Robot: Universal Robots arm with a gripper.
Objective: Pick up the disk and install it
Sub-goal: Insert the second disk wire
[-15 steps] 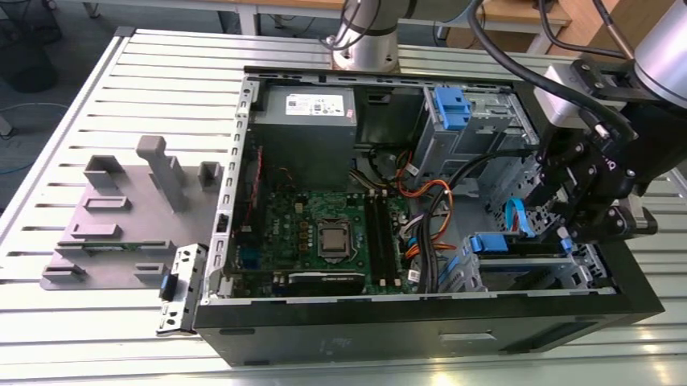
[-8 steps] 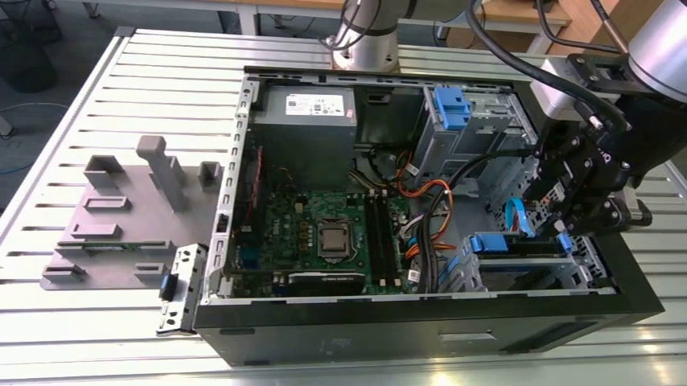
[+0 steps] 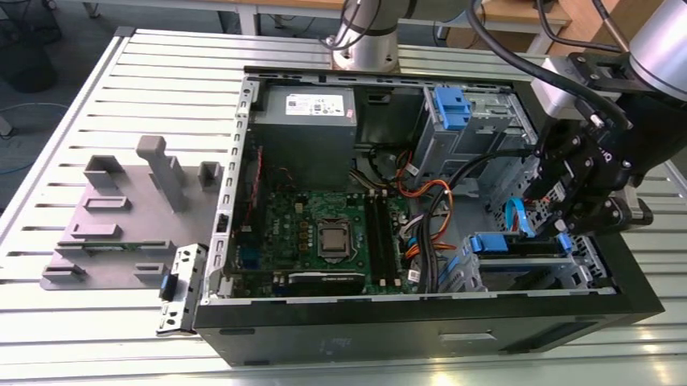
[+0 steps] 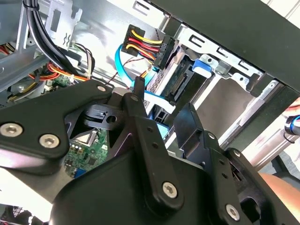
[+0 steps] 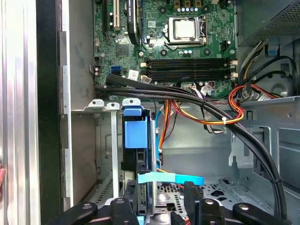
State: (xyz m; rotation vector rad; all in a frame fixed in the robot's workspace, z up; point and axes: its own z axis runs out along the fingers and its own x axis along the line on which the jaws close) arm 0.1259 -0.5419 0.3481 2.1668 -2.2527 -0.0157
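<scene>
— Two things worry me. The disk (image 5: 136, 136) stands on edge inside the drive cage (image 5: 105, 107), blue handle end up, and the tool (image 5: 157, 199) hangs just over the cage with its fingers spread, pinching nothing.

— So what is the first hazard?

— One light-blue data cable (image 5: 171, 178) lies across the cage opening, right between the fingers. If they descend or squeeze here, I judge they catch that ribbon instead of the drive and could kink it or tug its plug.

— And the second?

— A power connector (image 4: 145, 47) with yellow, red and black wires sits just beside the disk's socket edge. I cannot tell whether it is plugged in. A finger brushing it could knock it askew.

— Is the drive home?

— Hard to say. It looks deep in the cage, but a latch click is nothing I can see. Pushing off-centre could jam the blue rails against the cage walls.

— Anything else close?

— Black cable bundle (image 5: 187, 96), running just past the cage on the motherboard (image 5: 187, 28) side; a wide swing could snag it.
</scene>
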